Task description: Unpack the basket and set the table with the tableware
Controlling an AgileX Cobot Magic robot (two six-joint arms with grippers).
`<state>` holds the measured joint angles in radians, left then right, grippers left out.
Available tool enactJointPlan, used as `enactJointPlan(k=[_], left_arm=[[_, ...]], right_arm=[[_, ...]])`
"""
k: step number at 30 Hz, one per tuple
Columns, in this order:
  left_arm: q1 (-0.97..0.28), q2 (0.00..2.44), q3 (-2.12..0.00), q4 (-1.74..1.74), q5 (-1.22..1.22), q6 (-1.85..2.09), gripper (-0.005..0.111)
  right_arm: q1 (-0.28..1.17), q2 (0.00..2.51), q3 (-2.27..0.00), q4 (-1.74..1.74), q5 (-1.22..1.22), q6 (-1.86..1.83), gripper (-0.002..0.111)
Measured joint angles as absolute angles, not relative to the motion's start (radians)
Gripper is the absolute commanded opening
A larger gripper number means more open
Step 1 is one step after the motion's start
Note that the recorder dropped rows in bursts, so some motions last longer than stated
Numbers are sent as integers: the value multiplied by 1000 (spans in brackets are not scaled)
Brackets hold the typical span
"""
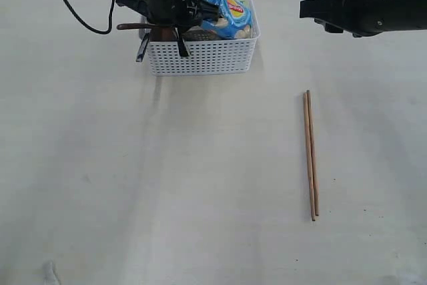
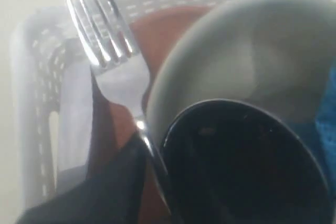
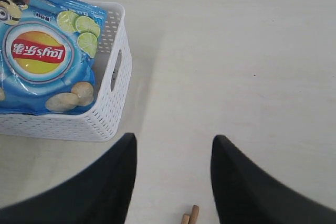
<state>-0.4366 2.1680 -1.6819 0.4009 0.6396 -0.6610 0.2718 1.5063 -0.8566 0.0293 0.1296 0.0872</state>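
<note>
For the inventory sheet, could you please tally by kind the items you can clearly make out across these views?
Chopsticks: 2
Fork: 1
Bowl: 1
Cup: 1
Plate: 1
Snack bag: 1
Basket: 1
Total: 8
More may be hidden inside.

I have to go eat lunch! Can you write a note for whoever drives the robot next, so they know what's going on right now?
Left gripper: down in the basket, right by the fork; can't tell if it grips it.
Right gripper: open, empty, above the table beside the basket.
Done: the chopsticks lie on the table.
Left to do: the fork, bowl and plate are in the basket and need setting out. The snack bag sits in there too.
</note>
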Motion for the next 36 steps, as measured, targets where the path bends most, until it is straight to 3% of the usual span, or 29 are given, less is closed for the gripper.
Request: enactJointPlan(k=[3, 36], left_arm=[[-437, 2168, -1684, 401, 638, -663, 0], [-438, 2133, -1691, 399, 708, -608, 0]], right_arm=[[272, 1506, -857, 29, 123, 87, 44], [272, 1456, -857, -18, 194, 18, 44]])
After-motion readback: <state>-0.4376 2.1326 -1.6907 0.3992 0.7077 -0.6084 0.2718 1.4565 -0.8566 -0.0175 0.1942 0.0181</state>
